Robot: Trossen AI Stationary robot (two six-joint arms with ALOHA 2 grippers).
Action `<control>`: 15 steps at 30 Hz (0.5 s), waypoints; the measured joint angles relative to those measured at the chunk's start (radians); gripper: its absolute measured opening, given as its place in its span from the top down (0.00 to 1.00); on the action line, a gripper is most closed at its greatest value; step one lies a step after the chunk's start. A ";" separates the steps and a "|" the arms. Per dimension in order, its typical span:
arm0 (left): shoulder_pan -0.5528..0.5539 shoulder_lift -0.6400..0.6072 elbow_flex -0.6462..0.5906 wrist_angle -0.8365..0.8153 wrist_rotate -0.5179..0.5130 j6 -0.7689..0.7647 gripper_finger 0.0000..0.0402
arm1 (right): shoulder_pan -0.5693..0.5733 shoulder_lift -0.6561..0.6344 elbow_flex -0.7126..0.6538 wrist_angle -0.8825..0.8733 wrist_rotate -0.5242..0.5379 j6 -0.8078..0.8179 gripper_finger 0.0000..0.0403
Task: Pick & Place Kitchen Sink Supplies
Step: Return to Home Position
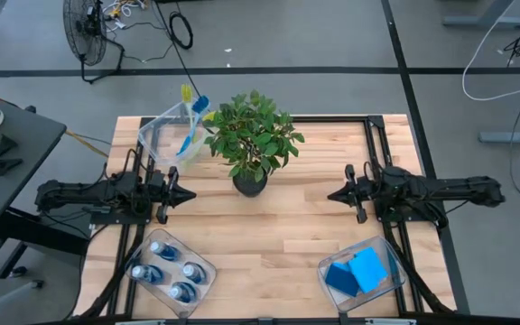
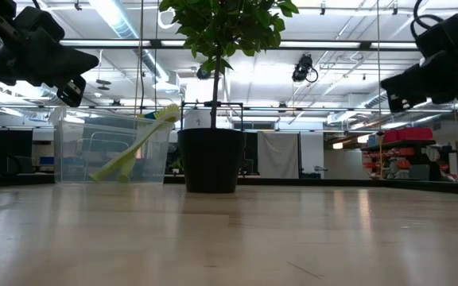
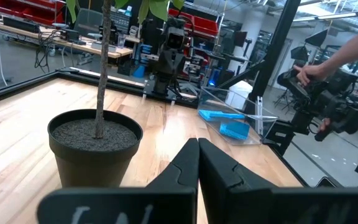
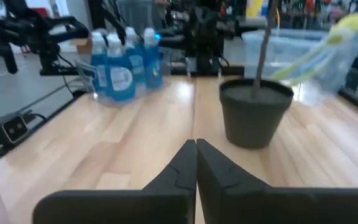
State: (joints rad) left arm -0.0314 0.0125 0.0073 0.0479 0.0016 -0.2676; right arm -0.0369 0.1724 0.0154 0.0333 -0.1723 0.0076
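Observation:
Several blue bottles with pale caps stand in a clear bin at the near left; the right wrist view shows the bottles too. Flat blue sponges lie in a clear bin at the near right, and the sponges show in the left wrist view. Yellow-green brushes lean head-up in a clear bin at the far left, also seen as brushes in the low view. My left gripper hovers shut left of the plant. My right gripper hovers shut right of it.
A leafy potted plant in a dark pot stands mid-table between the grippers. A dark frame edges the table. A person's hand shows beyond the table's right side. Bare wood lies between the near bins.

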 joint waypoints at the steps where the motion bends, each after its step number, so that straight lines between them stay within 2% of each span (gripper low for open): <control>1: 0.000 0.000 0.000 0.000 0.000 0.000 0.98 | 0.003 -0.011 0.000 0.001 0.000 -0.008 0.98; 15: 0.000 0.000 0.000 0.000 0.000 0.000 0.98 | 0.074 -0.114 0.000 0.003 0.000 -0.031 0.98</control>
State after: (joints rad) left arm -0.0312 0.0124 0.0071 0.0475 0.0017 -0.2675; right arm 0.0373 0.0582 0.0158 0.0360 -0.1722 -0.0231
